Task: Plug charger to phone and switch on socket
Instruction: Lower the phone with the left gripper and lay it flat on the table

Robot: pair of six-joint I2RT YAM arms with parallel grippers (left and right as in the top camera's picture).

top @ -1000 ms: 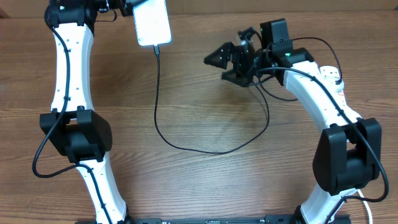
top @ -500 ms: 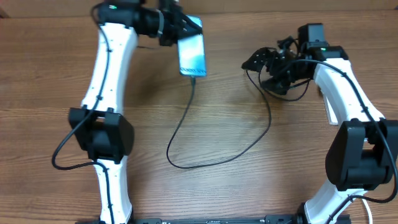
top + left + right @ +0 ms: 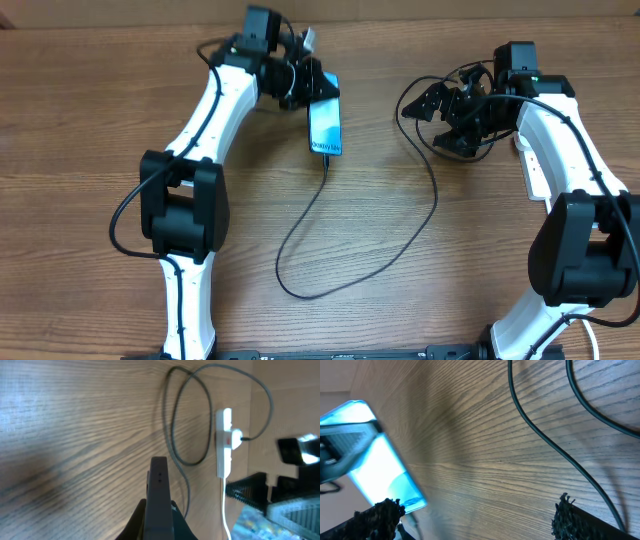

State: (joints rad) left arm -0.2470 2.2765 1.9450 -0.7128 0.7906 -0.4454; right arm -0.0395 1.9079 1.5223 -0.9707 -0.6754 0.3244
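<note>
My left gripper [image 3: 308,88] is shut on the phone [image 3: 325,122], holding it tilted above the table at top centre with its blue screen lit. In the left wrist view the phone [image 3: 159,487] shows edge-on between the fingers of that gripper [image 3: 159,512]. The charger, a thin black cable [image 3: 300,225], runs from the phone's lower edge, loops down across the table and rises toward the right arm. The white socket [image 3: 224,442] with a red mark lies ahead with a plug in it. My right gripper [image 3: 426,127] hangs open and empty to the phone's right; between its fingers [image 3: 472,515] is wood with black cable.
The socket's white cord [image 3: 223,505] trails off the strip toward the table edge. Black cable loops [image 3: 540,435] lie on the wood under the right wrist. Both white arms reach over the far half of the wooden table [image 3: 100,120].
The left arm has swung right, carrying the phone from the top left to top centre and tilting it; the cable followed. The right gripper has drawn back to the right, still open.
</note>
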